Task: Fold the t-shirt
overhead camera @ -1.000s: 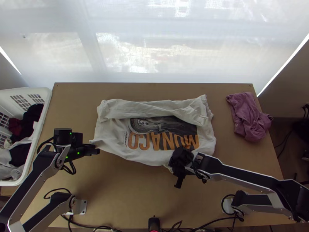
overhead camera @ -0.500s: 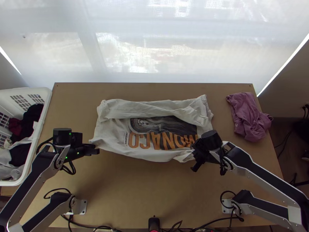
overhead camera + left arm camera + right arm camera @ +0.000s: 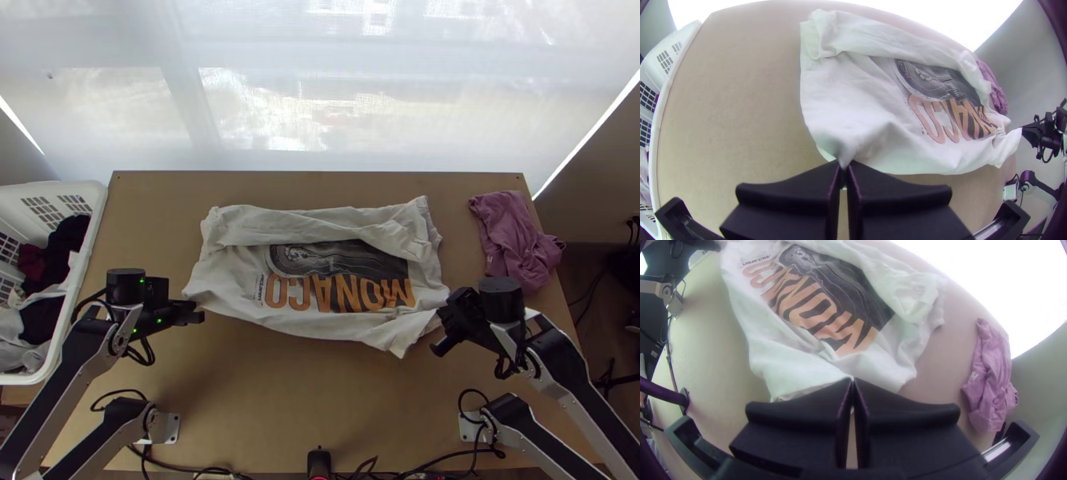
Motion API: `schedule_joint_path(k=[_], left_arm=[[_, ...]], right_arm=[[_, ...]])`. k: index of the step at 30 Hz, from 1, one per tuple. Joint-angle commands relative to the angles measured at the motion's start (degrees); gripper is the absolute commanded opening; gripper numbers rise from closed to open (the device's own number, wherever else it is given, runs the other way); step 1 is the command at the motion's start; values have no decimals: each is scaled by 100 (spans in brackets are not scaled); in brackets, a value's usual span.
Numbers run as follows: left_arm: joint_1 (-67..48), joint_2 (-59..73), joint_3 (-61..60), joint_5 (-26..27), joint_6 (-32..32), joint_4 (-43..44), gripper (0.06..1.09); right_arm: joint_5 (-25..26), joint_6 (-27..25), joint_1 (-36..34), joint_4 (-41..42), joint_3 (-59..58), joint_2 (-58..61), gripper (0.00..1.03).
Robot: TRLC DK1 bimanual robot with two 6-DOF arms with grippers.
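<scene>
T-shirt (image 3: 336,292), white, softly rumpled, its edge pinched by left gripper (image 3: 193,308) and right gripper (image 3: 446,314)

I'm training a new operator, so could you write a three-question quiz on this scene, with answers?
1. True or false: the purple cloth lies apart from the white shirt.
2. In the top view, which part of the shirt does the left hand hold? A) its far right corner; B) its near left corner; C) the middle of its print.
3. In a few words, how does the shirt lie along its far side?

Key: 1 true; 2 B; 3 folded over loosely, with wrinkles.
</scene>
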Motion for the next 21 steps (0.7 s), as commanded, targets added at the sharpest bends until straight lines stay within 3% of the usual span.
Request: schedule_joint_path(k=[1,12,21], left_arm=[[-59,-224,-4,-1,150,-193,9],[-68,-998,-48,-10,528,-1230,9],[-59,-1094,154,-10,580,-1582,9]], right_arm=[[-7,88,-219,-633,343,-647,3],[-7,194,-298,-1266,1019,-937,3],[-7,167,-236,-1758,1397,-1157,3]])
